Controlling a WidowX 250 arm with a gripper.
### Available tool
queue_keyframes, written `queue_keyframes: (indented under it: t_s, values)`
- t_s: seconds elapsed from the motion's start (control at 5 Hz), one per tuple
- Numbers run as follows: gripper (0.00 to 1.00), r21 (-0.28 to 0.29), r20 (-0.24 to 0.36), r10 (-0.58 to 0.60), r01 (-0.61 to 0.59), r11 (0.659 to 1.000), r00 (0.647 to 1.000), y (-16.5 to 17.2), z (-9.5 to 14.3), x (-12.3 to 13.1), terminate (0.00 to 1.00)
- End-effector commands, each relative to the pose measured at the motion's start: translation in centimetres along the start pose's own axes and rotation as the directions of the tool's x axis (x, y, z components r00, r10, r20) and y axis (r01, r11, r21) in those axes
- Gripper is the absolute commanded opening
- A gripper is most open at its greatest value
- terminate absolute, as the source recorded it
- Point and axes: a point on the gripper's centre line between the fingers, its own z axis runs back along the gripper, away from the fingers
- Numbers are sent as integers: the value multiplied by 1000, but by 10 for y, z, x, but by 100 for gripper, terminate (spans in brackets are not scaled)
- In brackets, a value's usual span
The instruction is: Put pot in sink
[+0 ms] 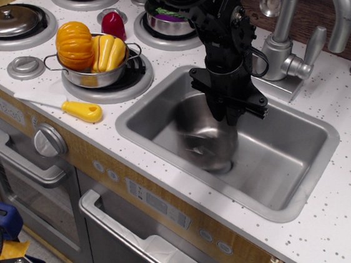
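Observation:
The tall shiny steel pot is down inside the grey sink, over the drain area. It is motion-blurred and looks tilted, while the arm is sharp. My gripper hangs just above the pot's far right rim, fingers pointing down. The fingers look slightly parted and the pot seems loose from them. The drain is hidden behind the pot.
A faucet stands behind the sink. A pan of orange and yellow vegetables sits on the left burner. A pan of green and purple vegetables is behind the arm. A yellow-handled knife lies on the counter's front.

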Motion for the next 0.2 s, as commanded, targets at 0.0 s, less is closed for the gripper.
queue_keyframes:
  t_s: [0.0]
  values:
    - [100,8,55,4,-5,1000,998,2,12,10,100]
